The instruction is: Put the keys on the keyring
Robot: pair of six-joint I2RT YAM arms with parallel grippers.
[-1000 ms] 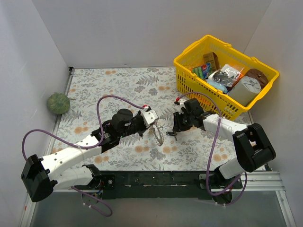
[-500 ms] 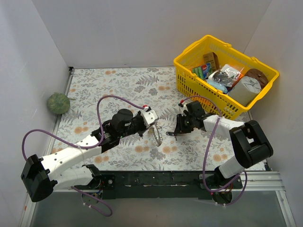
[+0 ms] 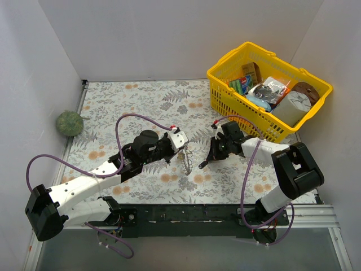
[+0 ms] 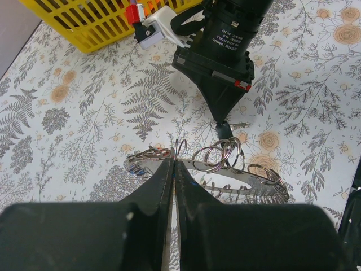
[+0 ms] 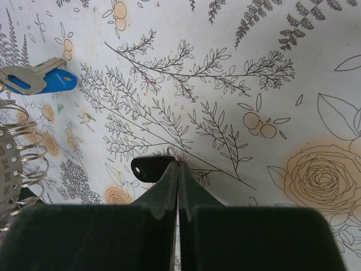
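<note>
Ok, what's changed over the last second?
The right gripper tipped down and shifted slightly toward the left arm, and its jaws closed on the dark key down at the table. The left gripper stayed shut on the keyring, holding it on edge in almost the same spot. The yellow basket has not moved.

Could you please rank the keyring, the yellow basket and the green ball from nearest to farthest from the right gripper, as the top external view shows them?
Measured from the right gripper:
1. keyring, close beside it on its left.
2. yellow basket, farther back and to the right.
3. green ball, far off to the left, clearly the farthest.
</note>
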